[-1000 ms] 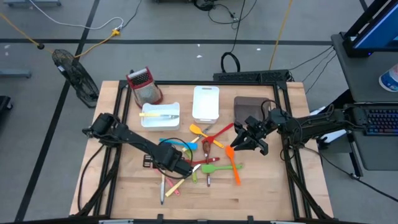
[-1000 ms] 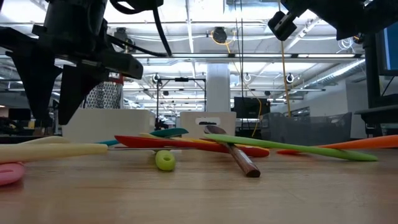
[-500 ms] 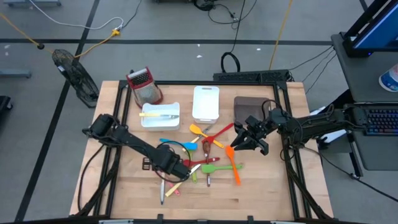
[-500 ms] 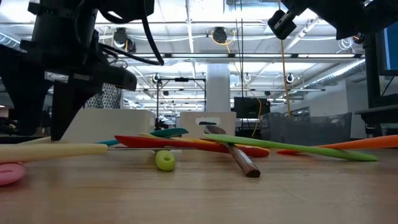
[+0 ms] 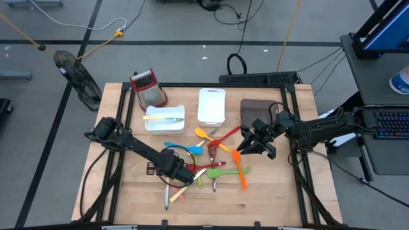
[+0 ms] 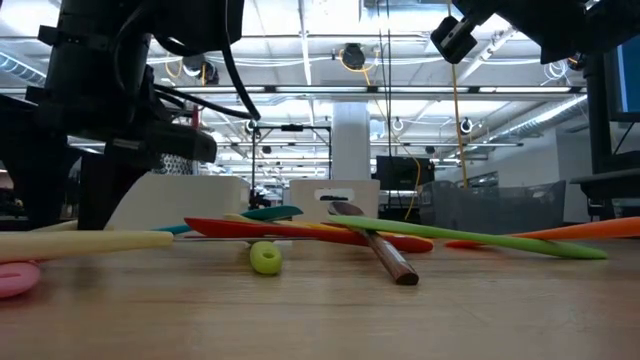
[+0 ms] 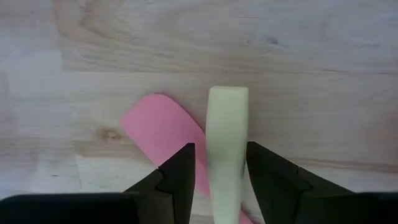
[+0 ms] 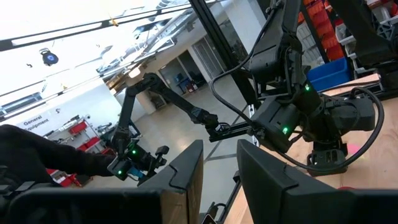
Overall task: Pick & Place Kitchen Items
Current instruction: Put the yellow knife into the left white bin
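Many small kitchen items (image 5: 208, 160) are seen from the high view, spread in a heap on the middle of the wooden counter (image 5: 268, 198). The left pincer (image 5: 184, 174) is low over the near left end of the heap. The right pincer (image 5: 255, 145) is held up beside the far right end, close to an orange spatula (image 5: 241, 171). A white tray (image 5: 164, 119), a second white tray (image 5: 211, 105), a brown tray (image 5: 254, 110) and a red-topped box grater (image 5: 148, 87) are set along the far side.

In the low view, a cream stick (image 6: 85, 241) is seen lying flat on the counter under the left pincer (image 6: 70, 205). A pink piece (image 6: 15, 277) lies just beside it. A red utensil (image 6: 300, 232) and a green one (image 6: 470, 241) are crossed farther off.

In the left wrist view, the cream stick (image 7: 227, 149) is seen right between the two fingers (image 7: 180, 180). Its long side runs the same way as the fingers point. The fingers are spread a little, one on each side, and whether the stick is touched cannot be told. A pink spatula (image 7: 163, 129) lies under the stick. The left arm is much the nearer one, so it is judged that only a squeeze is needed next.

In the right wrist view, the right pincer's fingers (image 8: 186, 177) are seen a little apart with nothing between them. No writing can be read on the utensils.
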Tool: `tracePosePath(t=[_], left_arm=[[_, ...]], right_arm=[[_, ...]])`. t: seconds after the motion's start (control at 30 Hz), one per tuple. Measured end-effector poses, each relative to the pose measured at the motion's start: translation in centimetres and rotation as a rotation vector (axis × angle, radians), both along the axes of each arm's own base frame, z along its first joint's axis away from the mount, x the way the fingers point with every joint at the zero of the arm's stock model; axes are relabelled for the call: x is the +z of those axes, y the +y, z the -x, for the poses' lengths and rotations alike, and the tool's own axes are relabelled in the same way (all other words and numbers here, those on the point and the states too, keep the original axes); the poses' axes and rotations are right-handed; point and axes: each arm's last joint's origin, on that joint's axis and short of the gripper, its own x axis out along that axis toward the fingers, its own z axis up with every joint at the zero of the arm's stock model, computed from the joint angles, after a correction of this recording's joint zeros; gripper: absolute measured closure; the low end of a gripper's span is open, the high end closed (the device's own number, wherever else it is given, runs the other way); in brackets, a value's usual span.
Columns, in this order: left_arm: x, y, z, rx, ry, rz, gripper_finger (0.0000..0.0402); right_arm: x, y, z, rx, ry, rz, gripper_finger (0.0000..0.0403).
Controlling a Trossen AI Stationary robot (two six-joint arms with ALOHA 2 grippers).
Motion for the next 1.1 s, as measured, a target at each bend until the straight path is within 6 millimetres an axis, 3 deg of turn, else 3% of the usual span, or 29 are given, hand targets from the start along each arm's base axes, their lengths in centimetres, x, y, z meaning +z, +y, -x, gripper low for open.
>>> tracePosePath(t=[0.17, 0.47, 0.93, 1.1], left_arm=[[0.0, -0.1, -0.2, -0.006, -0.03, -0.001, 0.0266], [-0.1, -0.1, -0.4, -0.008, -0.042, 0.0, 0.0336], [0.1, -0.3, -0.4, 0.0, -0.03, 0.053, 0.0334], [1.2, -0.2, 0.0, -0.004, -0.052, 0.051, 0.0333]], right_arm=[[0.0, 0.0, 0.0, 0.0, 0.0, 0.0, 0.0312], [0.0, 0.0, 0.0, -0.001, 0.0, 0.0, 0.0312], [0.0, 0.0, 0.0, 0.0, 0.0, 0.0, 0.0312], [0.0, 0.0, 0.0, -0.001, 0.0, 0.0, 0.0312]])
